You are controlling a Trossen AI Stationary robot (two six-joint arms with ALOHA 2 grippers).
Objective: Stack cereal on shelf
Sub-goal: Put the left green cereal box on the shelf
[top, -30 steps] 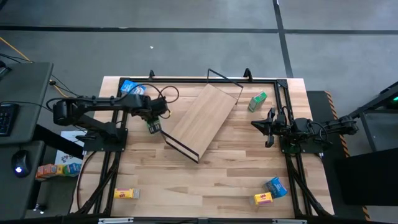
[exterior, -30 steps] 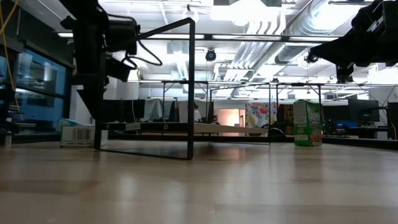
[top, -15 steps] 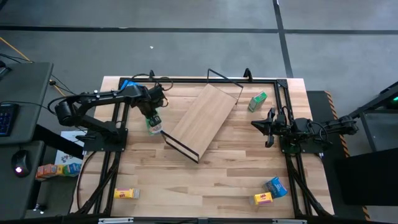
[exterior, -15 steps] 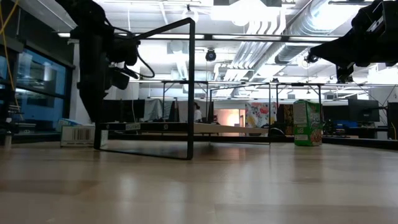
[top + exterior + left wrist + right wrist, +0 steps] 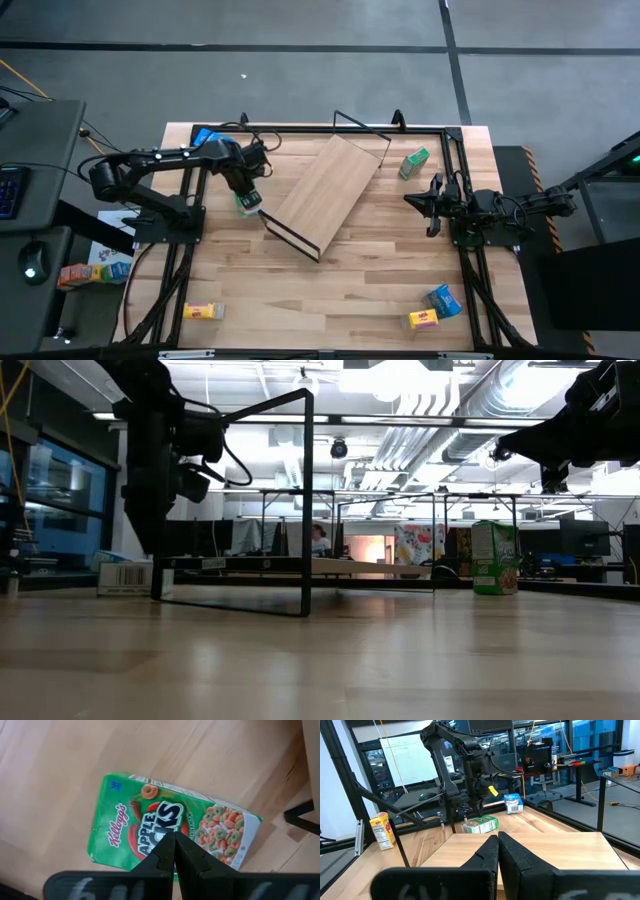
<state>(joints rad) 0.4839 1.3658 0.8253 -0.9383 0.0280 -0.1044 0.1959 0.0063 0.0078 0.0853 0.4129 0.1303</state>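
A green cereal box (image 5: 170, 832) lies flat on the table, face up, next to the near left end of the shelf (image 5: 325, 190). The shelf is a light-wood board set slantwise on its black wire end frames (image 5: 305, 500). My left gripper (image 5: 175, 836) points down over this box, shut. My right gripper (image 5: 497, 839) waits level at the table's right side, shut and holding nothing. Another green box (image 5: 414, 162) stands upright at the far right. A blue box (image 5: 207, 136) lies at the far left. My left gripper has its shut fingertips (image 5: 169, 851) over the middle of the green box's printed face (image 5: 150, 837), coming from above and pointing down. Whether they touch the face, I cannot tell. The box lies flat on the table.
A yellow box (image 5: 203, 311) lies near the front left. A yellow box (image 5: 424, 319) and a blue one (image 5: 443, 298) lie at the front right. Black frame rails (image 5: 455, 150) run along the table's edges. Bare planks (image 5: 330, 290) stretch in front of the shelf.
My left arm's forearm has swung a little toward the far edge, and the wrist has rolled somewhat above the green box. The gripper stays shut, and the box lies where it was.
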